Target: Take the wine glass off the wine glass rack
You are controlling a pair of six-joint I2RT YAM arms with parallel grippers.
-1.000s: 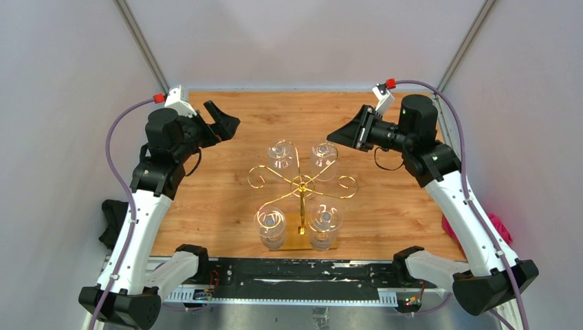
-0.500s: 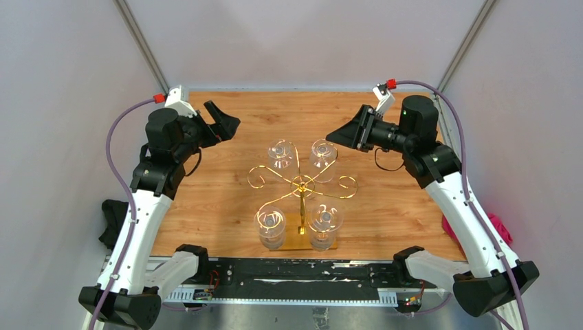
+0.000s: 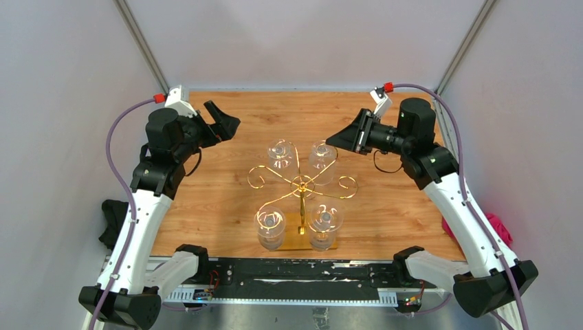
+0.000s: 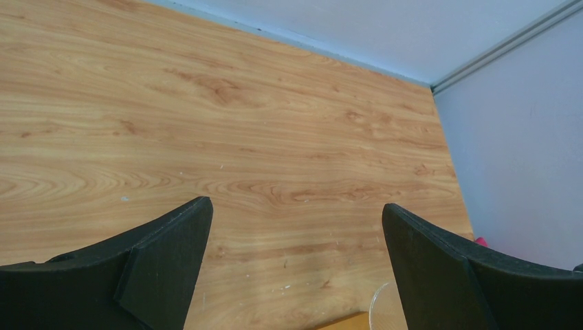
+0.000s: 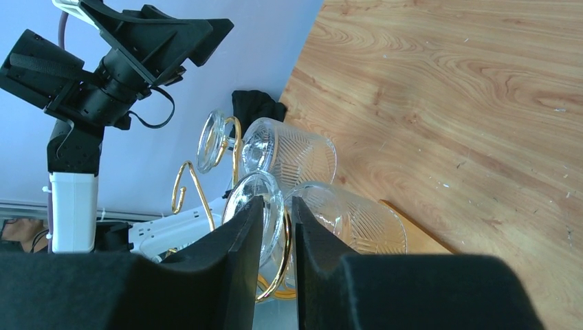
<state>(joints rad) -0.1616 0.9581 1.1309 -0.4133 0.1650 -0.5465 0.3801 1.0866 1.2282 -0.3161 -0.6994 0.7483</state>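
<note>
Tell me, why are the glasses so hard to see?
Top external view: the wine glasses are clear, so the table shows through, only bright glints mark them. Right wrist view: closer, their ribbed pattern shows sharply. Left wrist view: only a sliver of glass rim at the bottom edge.

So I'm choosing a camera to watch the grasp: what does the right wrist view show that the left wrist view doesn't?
Only right wrist: the gold wire wine glass rack with curled arms, clear ribbed wine glasses hanging from it, the left arm, and the right gripper, fingers nearly closed. Only left wrist: the wide gap between the fingers of the left gripper. Both: the wood-grain tabletop; the left wrist catches just a glass rim sliver at its bottom edge.
</note>
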